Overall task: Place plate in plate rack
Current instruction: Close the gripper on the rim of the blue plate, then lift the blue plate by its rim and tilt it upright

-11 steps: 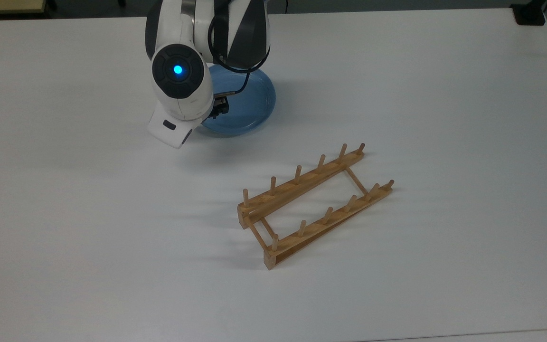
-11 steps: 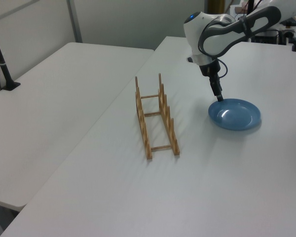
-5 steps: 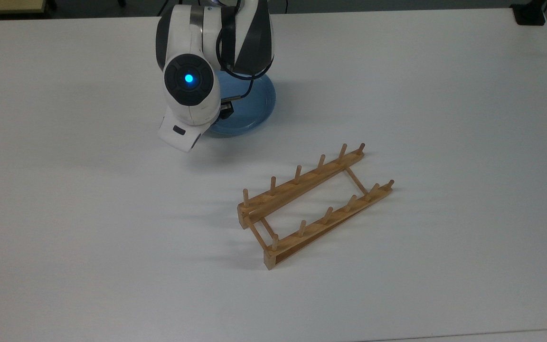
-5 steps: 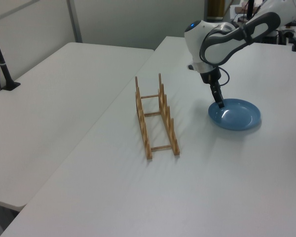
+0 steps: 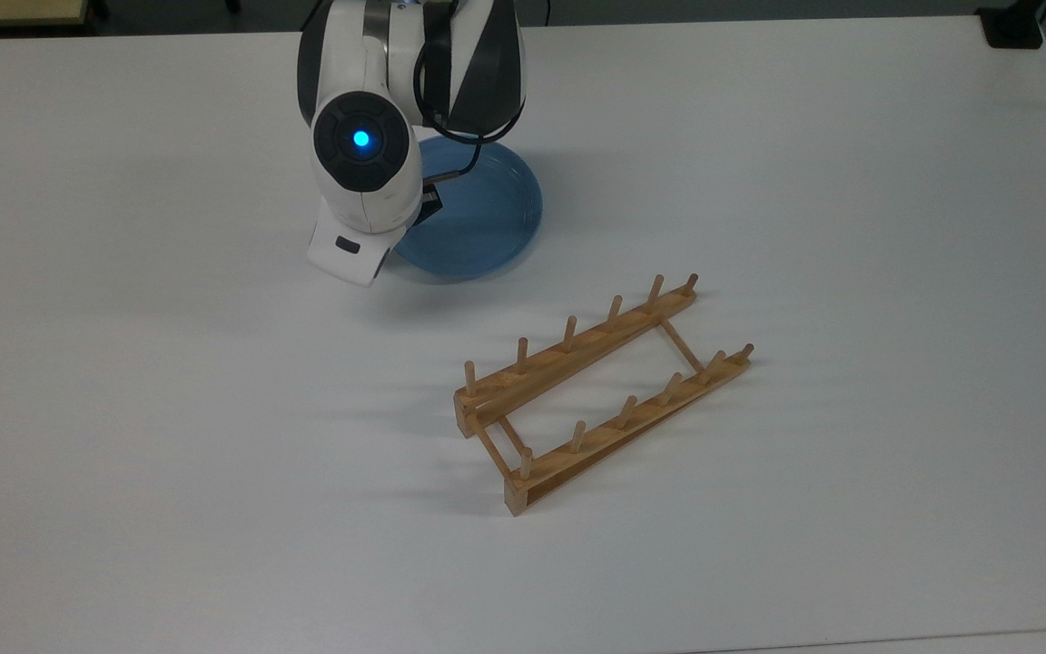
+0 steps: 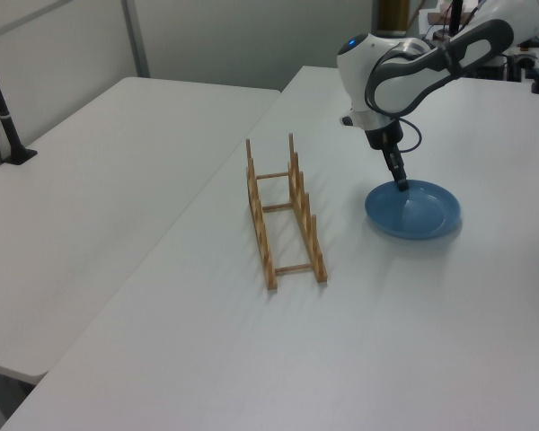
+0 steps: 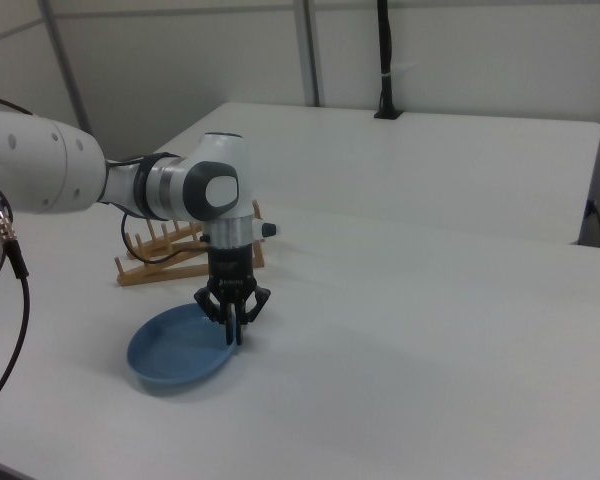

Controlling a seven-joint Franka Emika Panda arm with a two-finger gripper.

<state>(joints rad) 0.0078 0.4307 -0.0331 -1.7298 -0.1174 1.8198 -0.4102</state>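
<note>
The light-blue plate (image 5: pixel 482 218) (image 6: pixel 415 212) (image 7: pixel 178 346) rests on the white table. My gripper (image 6: pixel 402 185) (image 7: pixel 236 333) points down at a slight tilt and is closing on the plate's rim, at the edge nearest the right view's right. In the top view the arm's wrist covers the gripper and that part of the plate. The wooden plate rack (image 5: pixel 600 391) (image 6: pixel 283 211) (image 7: pixel 170 255) stands with nothing between its upright pegs, to the plate's lower right in the top view and to its left in the left view.
A second white table (image 6: pixel 99 171) adjoins this one, with a black clamped post (image 6: pixel 4 108) (image 7: pixel 385 60) on it. A black block (image 5: pixel 1013 27) sits at the top view's upper right corner. Cables hang along the arm.
The gripper has moved down a little and is closing on the plate's rim. The plate has shifted a little toward the rack. The rack has not moved.
</note>
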